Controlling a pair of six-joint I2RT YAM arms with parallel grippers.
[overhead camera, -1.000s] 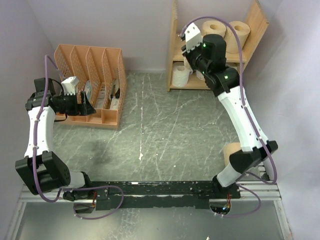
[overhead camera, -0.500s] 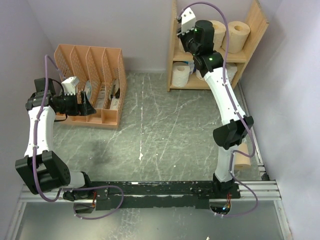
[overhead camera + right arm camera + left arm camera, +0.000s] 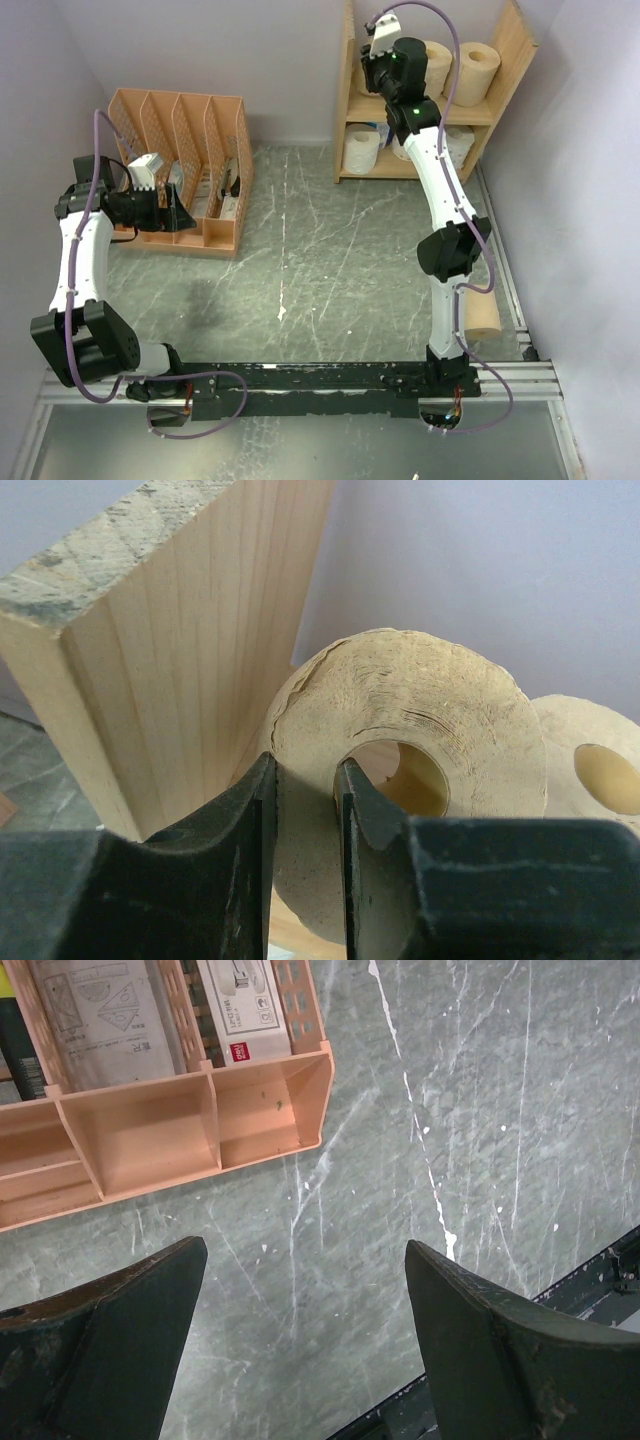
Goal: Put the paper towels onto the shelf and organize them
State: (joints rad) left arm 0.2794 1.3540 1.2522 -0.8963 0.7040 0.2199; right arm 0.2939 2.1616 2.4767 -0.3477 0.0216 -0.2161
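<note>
Setting: a grey-green marbled table (image 3: 320, 260) closed in by pale lilac walls (image 3: 200, 50).

Item one: the wooden shelf (image 3: 520, 45), standing at the table's far right corner, two tiers, open to the front. On its upper tier we count a tan roll (image 3: 440, 730) lying with its hollow core towards the wrist camera, and a second tan roll (image 3: 590, 760) touching it on the right. On the lower tier we note a white roll (image 3: 362, 150) at the left end. More white shows behind the arm, but we cannot count it.

Item two: a loose tan roll (image 3: 485, 318) on the table near the right edge, close to the right arm's base.

Item three: an orange-pink file organizer (image 3: 180, 130) at the far left, with printed booklets (image 3: 90, 1010) in its slots.

Item four: the right gripper (image 3: 306, 765), stretched out to the upper tier, clamped on the wall of the first tan roll, one finger inside the core and the other on the outside.

Item five: the left gripper (image 3: 305, 1260), hanging above bare table just beside the organizer's front edge, jaws spread wide with nothing between them.
</note>
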